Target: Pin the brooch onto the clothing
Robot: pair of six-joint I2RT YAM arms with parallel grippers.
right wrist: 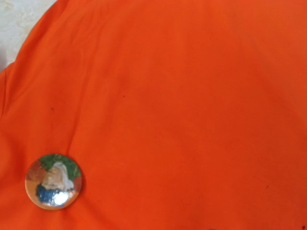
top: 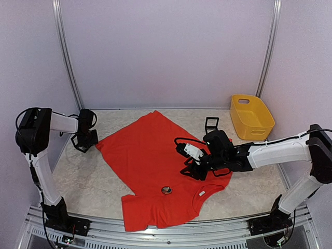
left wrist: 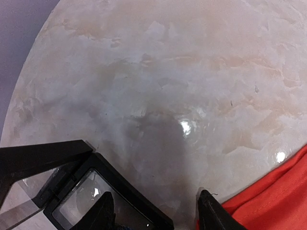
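The red T-shirt (top: 155, 161) lies spread flat on the table, its white neck label (top: 202, 193) near the front right. The round brooch (top: 166, 190), green, white and blue on its face, rests on the shirt near the front; in the right wrist view the brooch (right wrist: 53, 181) lies at the lower left on the shirt (right wrist: 182, 105). My right gripper (top: 192, 170) hovers over the shirt just right of and beyond the brooch, jaws apart and empty. My left gripper (top: 85, 141) is open and empty over bare table by the shirt's left edge (left wrist: 278, 191).
A yellow bin (top: 251, 116) stands at the back right. A small black stand (top: 211, 124) sits beside the shirt's far right edge. A black frame with a clear pane (left wrist: 72, 191) lies under the left gripper's left finger (left wrist: 103, 213).
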